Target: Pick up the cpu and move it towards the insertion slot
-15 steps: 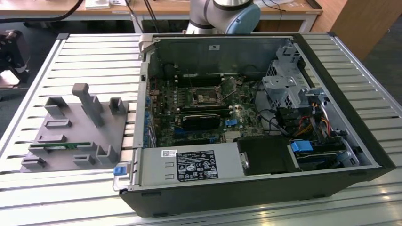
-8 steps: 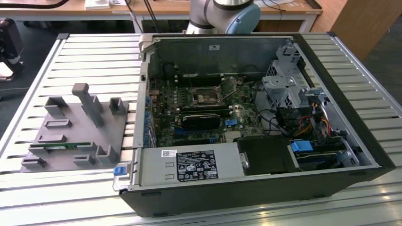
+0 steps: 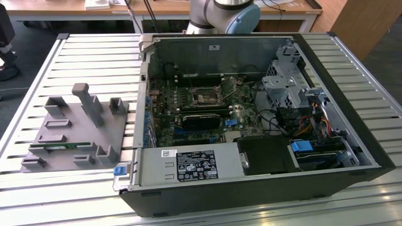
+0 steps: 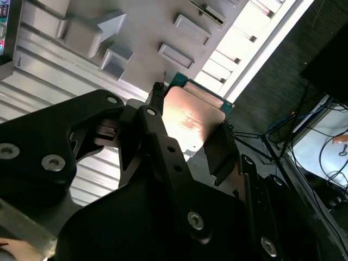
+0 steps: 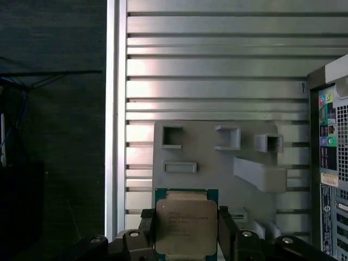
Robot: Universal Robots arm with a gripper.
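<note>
"Two fingers [image 5: 226, 231], one chip: what have the jaws got?"

"The gripper [image 5: 186, 217] is set wide on the cpu [image 5: 186, 231], one finger pressing each of two opposite edges. The silvery top faces out from between the jaws. Both wrist views show it, and in the second wrist view the cpu [image 4: 187, 122] sits right at the fingertips."

"Where is it against the grey holder [image 5: 217, 163]?"

"The holder lies beyond the fingertips, behind the chip. I judge the chip lifted clear of it, though I cannot tell whether a corner touches."

"What worries you?"

"The hold is on thin edges only. A jolt could let the chip pivot or slide out from between the jaws. It would then drop onto the holder or the slatted table [image 5: 217, 70]."

"And the way over?"

"The insertion slot [image 3: 206, 96] lies well apart from the jaws, deep inside the computer case [image 3: 251, 195], with the case wall between them. If the gripper comes in low, the chip's underside or a finger could clip that wall."

"At the slot itself?"

"If the chip sits tilted or twisted in the jaws, it would meet the metal frame askew. That could damage its contacts or the socket's. From the exterior view I can't tell whether the frame stands open."
</note>
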